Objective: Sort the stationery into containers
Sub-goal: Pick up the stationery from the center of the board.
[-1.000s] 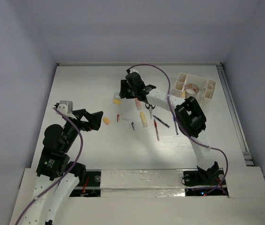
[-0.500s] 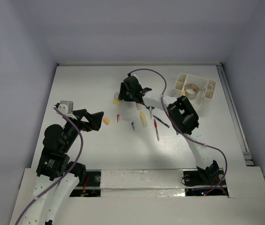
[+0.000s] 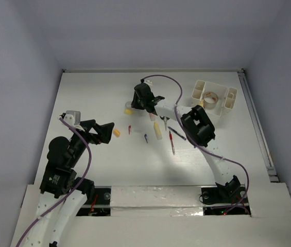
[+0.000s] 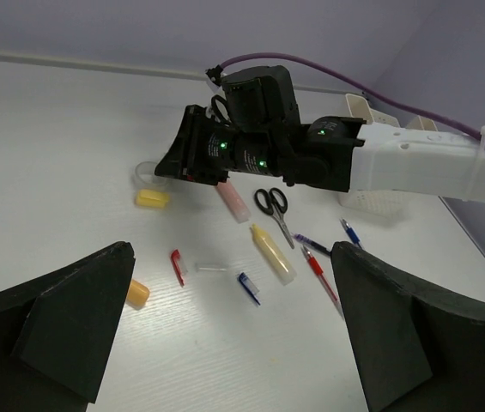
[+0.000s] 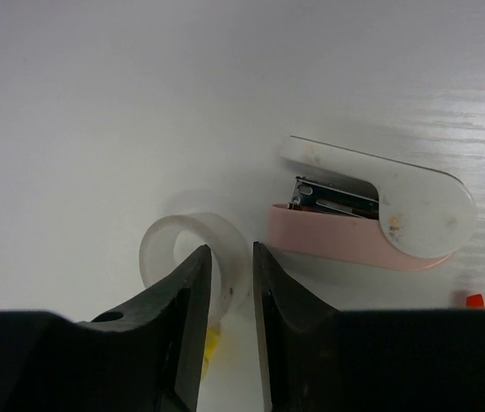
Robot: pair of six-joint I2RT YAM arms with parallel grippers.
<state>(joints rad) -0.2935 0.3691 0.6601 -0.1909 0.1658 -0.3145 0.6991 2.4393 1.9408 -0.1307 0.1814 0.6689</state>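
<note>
Right tool (image 5: 231, 257) pinches the clear roll (image 5: 154, 253).
Its two fingers are close together, one inside the roll and one outside, squeezing the thin wall. The roll lies flat on the tabletop (image 3: 93, 98), just beside a pink and white stapler (image 5: 397, 215). A yellow block (image 5: 214, 348) peeks out under one finger. The organizer (image 3: 230, 100) stands well apart, off to the right. The left tool (image 4: 229, 249) hangs spread wide, well apart from the roll.
</note>
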